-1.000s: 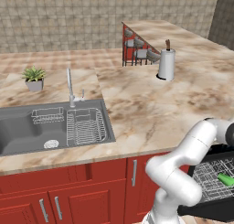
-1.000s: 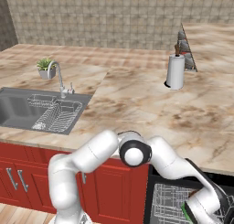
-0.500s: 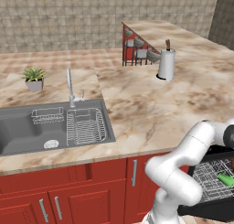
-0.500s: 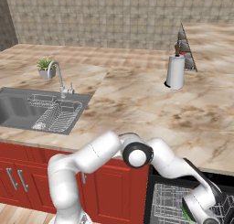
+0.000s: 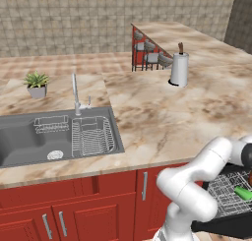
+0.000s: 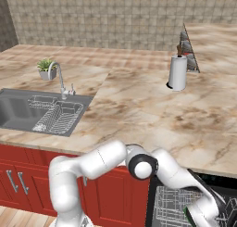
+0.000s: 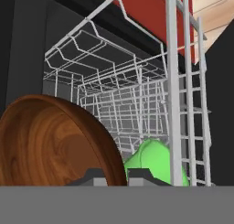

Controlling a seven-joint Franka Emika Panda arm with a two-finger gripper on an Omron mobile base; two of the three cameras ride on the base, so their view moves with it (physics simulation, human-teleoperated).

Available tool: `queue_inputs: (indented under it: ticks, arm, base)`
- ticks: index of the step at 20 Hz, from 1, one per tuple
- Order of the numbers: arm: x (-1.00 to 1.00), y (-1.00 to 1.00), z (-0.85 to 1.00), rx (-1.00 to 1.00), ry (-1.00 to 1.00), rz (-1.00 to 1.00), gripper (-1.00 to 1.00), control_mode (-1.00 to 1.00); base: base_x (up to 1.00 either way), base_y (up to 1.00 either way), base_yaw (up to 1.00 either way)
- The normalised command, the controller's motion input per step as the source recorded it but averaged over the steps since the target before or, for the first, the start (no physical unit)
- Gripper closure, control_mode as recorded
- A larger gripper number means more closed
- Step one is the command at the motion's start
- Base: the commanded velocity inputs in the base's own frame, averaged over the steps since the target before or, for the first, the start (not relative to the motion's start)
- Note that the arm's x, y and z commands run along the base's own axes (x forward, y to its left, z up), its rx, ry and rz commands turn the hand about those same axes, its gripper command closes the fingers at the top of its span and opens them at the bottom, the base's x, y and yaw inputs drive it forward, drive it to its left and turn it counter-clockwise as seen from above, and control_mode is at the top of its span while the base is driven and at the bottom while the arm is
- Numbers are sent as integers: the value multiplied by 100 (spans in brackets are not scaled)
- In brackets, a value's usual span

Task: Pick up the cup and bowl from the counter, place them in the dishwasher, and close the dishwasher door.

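In the hand view my gripper (image 7: 115, 175) is shut on the rim of a brown wooden bowl (image 7: 50, 145), which stands on edge at the lower left. It hangs just over the pale wire rack (image 7: 128, 99) of the black dishwasher (image 6: 152, 198). A green cup (image 7: 153, 161) lies in the rack right behind the bowl, and it is also visible as the green cup (image 5: 242, 192) in the left base view. The arm reaches down off the marble counter (image 5: 162, 117) to the rack (image 5: 224, 191). The dishwasher door (image 5: 221, 228) lies dropped open below it.
A steel sink (image 5: 29, 136) with a wire basket (image 5: 93, 135) and a faucet (image 5: 76, 92) is set into the counter's left. A potted plant (image 5: 37, 83), a paper towel roll (image 5: 179, 69) and a red shelf (image 5: 147, 50) stand farther back. Red cabinet fronts (image 5: 98, 200) line the front.
The arm has shifted lower, and the grip on the bowl is the same.
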Motion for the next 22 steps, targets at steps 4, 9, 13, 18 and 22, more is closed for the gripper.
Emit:
queue_inputs:
  ticks: [4, 9, 13, 18, 22]
  arm:
    - [0, -18, -11, -6, -7, 0, 100, -100]
    - [0, -15, -10, -5, -7, 0, 100, -100]
    - [2, -11, -3, -5, -7, 0, 100, -100]
    - [4, 0, 0, -1, -7, -1, 100, -100]
    - [10, 0, 5, 0, -6, -3, 100, -100]
  base:
    - [0, 0, 0]
    - [0, 0, 0]
    - [0, 0, 0]
    - [0, 0, 0]
    - [0, 0, 0]
